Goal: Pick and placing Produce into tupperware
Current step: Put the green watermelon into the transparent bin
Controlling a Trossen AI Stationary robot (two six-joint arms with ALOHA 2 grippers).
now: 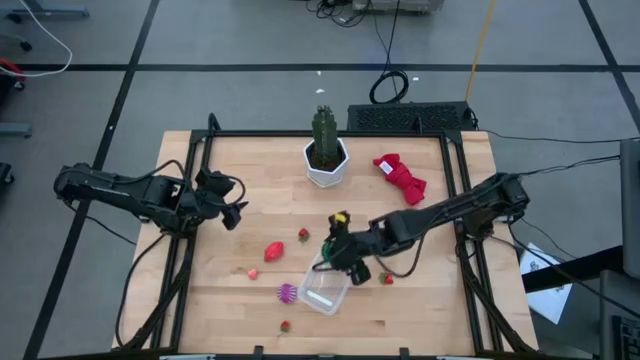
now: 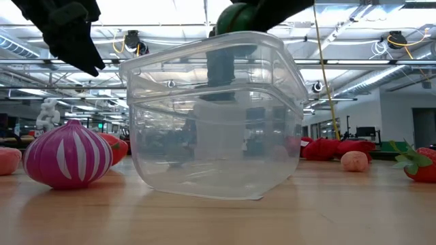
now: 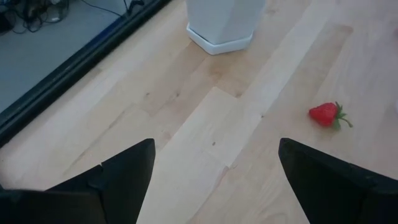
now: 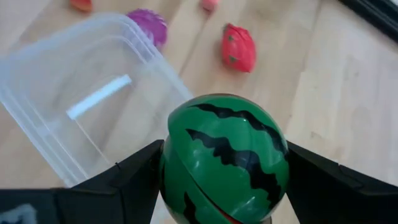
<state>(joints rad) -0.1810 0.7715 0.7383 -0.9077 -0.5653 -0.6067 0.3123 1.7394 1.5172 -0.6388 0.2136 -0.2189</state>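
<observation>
Right gripper (image 4: 224,186) clamped on watermelon (image 4: 225,158), hovering over near rim of tupperware (image 1: 324,290), lower centre of high view. Tub looks flat on the table. Risk: release off-centre, ball clips rim, tips tub or rolls away toward purple onion (image 2: 68,154). Left gripper (image 1: 232,213) open, empty, parked at left table edge. Strawberry (image 3: 326,114) still out on table.

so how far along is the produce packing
Nothing looks packed yet: the tupperware shows empty. In hand: the right gripper holds the watermelon just above the container's rim. Left on the table: the purple onion, the larger red piece, a strawberry and small red and pink bits. The left gripper waits open at the table's left side.
</observation>
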